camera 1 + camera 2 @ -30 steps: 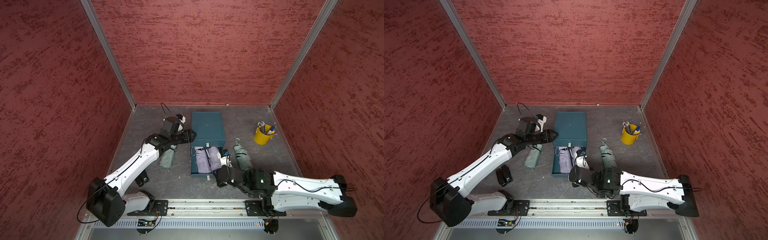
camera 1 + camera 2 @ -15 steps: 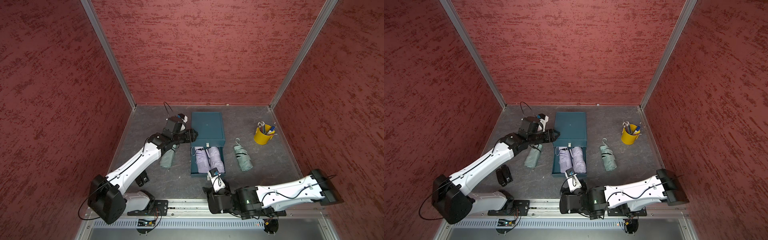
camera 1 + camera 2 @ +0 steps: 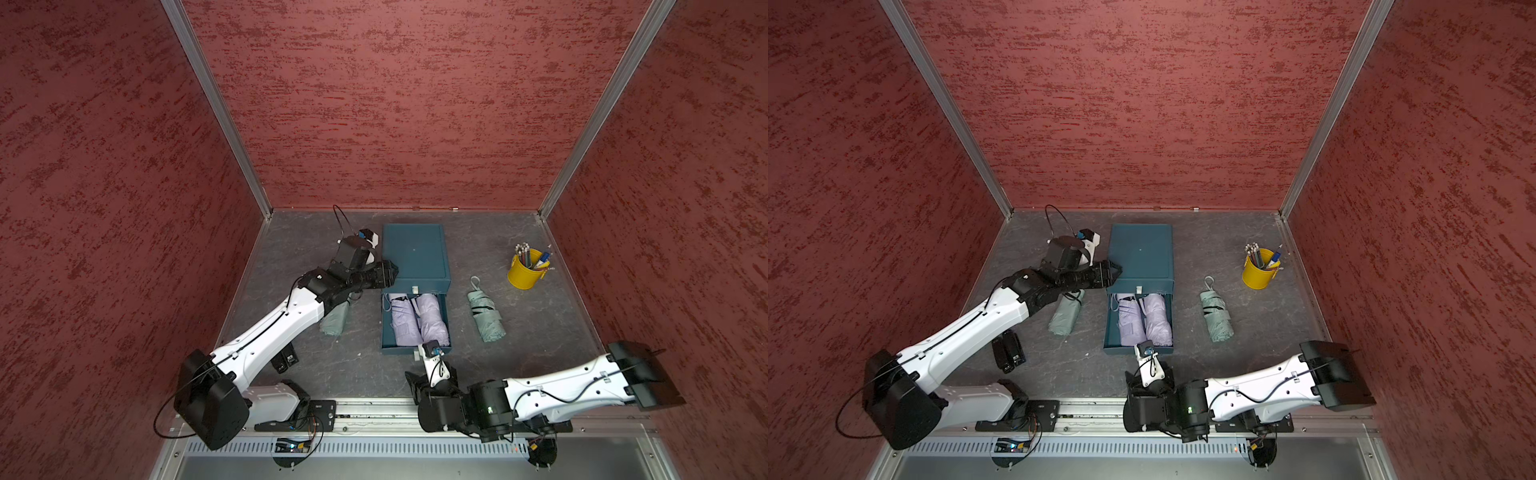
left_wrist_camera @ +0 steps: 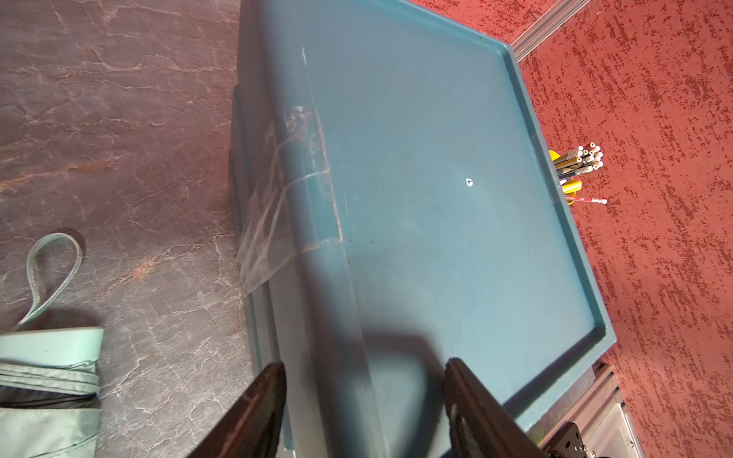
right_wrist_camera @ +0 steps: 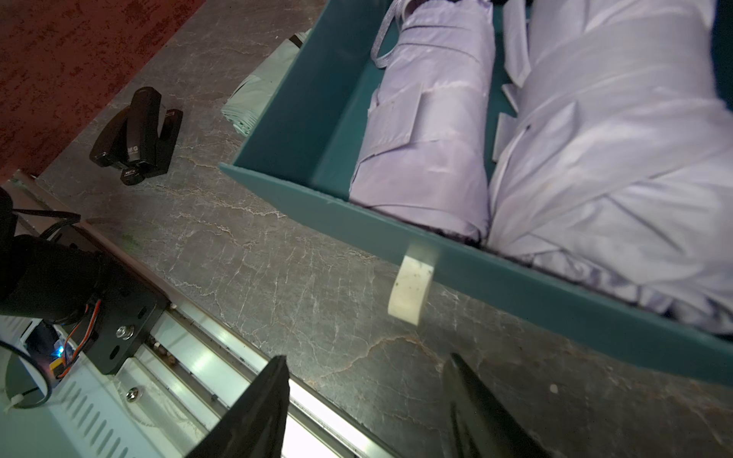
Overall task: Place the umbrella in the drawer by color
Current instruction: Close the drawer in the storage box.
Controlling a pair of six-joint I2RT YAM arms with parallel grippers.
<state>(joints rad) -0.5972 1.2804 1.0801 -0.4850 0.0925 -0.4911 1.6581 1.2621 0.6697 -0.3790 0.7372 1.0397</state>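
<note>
Umbrellas, both top views: left lilac umbrella (image 3: 400,324) & right lilac umbrella (image 3: 433,320) lie side by side, touching, inside the open drawer (image 3: 397,351), which sticks out at 6 o'clock of the teal cabinet (image 3: 415,253). Right green umbrella (image 3: 485,318) lies on the table (image 3: 540,332) at 3 o'clock of the drawer, apart from it. Left green umbrella (image 3: 334,322) lies at 9 o'clock, its far end hidden under the left arm. Yellow pencil cup (image 3: 524,276) at 2 o'clock, black stapler (image 3: 284,359) at 8 o'clock. Left gripper (image 3: 392,272) sits at the cabinet's 9 o'clock edge; right gripper (image 3: 430,384) at 6 o'clock of the drawer front, near, not touching. Left wrist cam: left fingers (image 4: 269,396) apart, cabinet's top edge betw them, nothing clamped; contact w/ cabinet can't tell. A green umbrella end w/ loop strap (image 4: 55,269) lies on the table beside the cabinet; cup's pencils peek past the far rim. Right wrist cam: right fingers (image 5: 258,404) apart, only bare table betw them; white pull tab (image 5: 410,293) on the drawer front close ahead. Both lilac umbrellas fill the drawer; stapler well off to the side
</note>
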